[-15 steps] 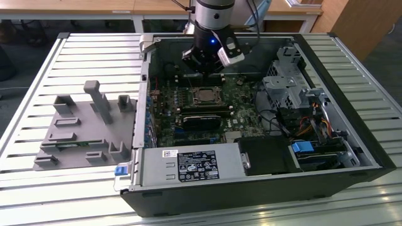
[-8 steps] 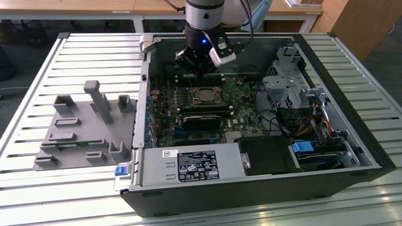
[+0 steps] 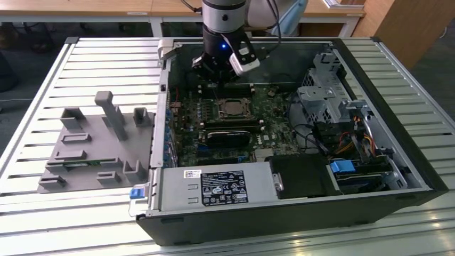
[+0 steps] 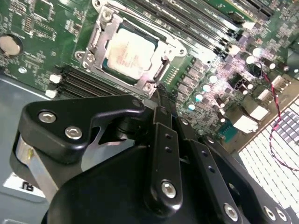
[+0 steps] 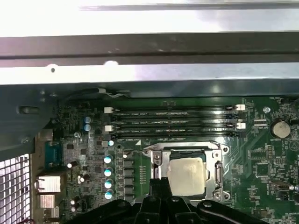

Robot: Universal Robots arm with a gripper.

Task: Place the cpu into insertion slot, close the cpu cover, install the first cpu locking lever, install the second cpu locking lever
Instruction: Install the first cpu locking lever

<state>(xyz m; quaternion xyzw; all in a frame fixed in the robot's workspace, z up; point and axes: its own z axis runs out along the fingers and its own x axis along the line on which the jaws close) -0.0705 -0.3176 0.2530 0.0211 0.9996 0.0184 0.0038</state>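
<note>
The cpu (image 4: 131, 50) (image 5: 186, 175) lies flat in the insertion slot (image 3: 219, 108) on the green motherboard, its pale metal face showing. The silvery cpu cover (image 4: 97, 38) (image 5: 217, 161) lies down around it as a frame. My gripper (image 3: 217, 81) hangs inside the open computer case, just behind the socket in the exterior view and a little above the board. Its black fingertips (image 4: 160, 91) (image 5: 159, 181) are pressed together with nothing between them, at the socket's edge beside a thin metal lever (image 4: 162, 70). I cannot tell whether the levers are latched.
The case (image 3: 398, 160) lies open on a slatted table (image 3: 85, 58). Memory slots (image 5: 173, 122) run beside the socket. A power supply (image 3: 213, 186) sits at the front, a drive cage and cables (image 3: 334, 106) on the exterior view's right, and a grey fixture (image 3: 92, 144) on the table at its left.
</note>
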